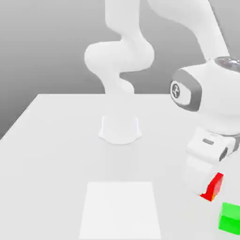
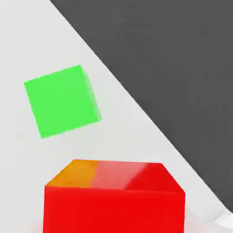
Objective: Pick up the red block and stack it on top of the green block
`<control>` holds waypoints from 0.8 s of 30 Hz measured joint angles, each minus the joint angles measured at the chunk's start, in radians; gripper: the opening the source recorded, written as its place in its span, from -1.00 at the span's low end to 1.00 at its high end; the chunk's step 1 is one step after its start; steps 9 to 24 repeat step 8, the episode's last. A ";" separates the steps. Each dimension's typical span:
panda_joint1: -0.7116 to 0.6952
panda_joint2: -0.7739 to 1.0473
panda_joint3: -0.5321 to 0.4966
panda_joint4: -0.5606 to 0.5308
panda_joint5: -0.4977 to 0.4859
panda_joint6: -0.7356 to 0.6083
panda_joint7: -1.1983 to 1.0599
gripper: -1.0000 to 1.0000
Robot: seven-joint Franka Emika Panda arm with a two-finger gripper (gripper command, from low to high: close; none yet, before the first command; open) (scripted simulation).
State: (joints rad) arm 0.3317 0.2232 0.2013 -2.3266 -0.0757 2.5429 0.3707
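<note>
The white table (image 1: 56, 154) spreads across the exterior view, its far edge meeting a grey backdrop; in the hand view its edge runs diagonally against a dark floor. The white arm (image 1: 124, 56) rises from its round base (image 1: 120, 129) near the table's middle, loops upward, and comes down again at the exterior view's right, ending in a bulky wrist and hand. A faint, paler square patch (image 1: 121, 211) lies on the tabletop nearer the camera.

The gripper (image 1: 208, 187) hangs over the table's right side in the exterior view, tilted rather than plumb, and its fingers are drawn in tight on the red block (image 1: 214, 186), which is clear of the table surface. The block is a cube, so it has no long axis; it is held tipped, with one corner lowest and its faces slanted relative to the tabletop. In the hand view the red block (image 2: 113, 195) looms close, showing its top face and one broad side, with an orange tint at one top corner.

The green block (image 1: 230, 218) rests flat on the table, just beside and below the red one in the exterior view, near the picture's right edge, not touching it. In the hand view the green block (image 2: 61, 100) appears slightly rotated, close to the table's edge, apart from the red cube.
</note>
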 joint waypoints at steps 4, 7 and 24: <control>0.040 0.131 -0.016 0.041 -0.054 0.087 0.024 -1.00; 0.047 0.157 -0.023 0.044 -0.064 0.110 0.031 1.00; 0.047 0.157 -0.023 0.044 -0.064 0.110 0.031 1.00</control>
